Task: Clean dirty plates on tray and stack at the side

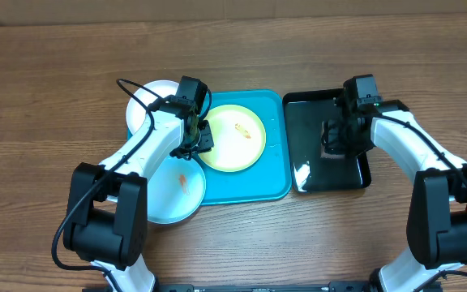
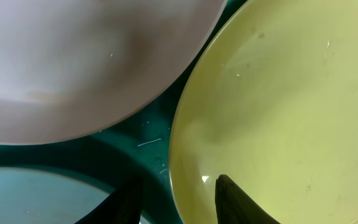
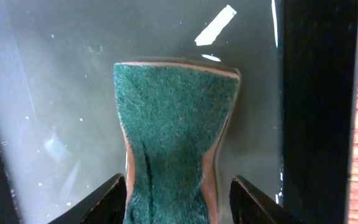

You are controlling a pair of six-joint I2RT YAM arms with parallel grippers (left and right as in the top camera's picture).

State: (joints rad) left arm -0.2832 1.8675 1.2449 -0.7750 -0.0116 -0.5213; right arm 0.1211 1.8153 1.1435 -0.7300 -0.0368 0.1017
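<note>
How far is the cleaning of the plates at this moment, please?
Done: nothing visible. The pale yellow-green round plate and the light blue round plate show orange smears. In hand: nothing yet; the open right gripper straddles a green scouring sponge; the open left gripper straddles the yellow-green plate's rim. To do: wiping, stacking.

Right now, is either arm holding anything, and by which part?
No; the right fingers, open, straddle a green sponge at its sides. The left fingers, open, straddle the yellow-green plate at its rim.
</note>
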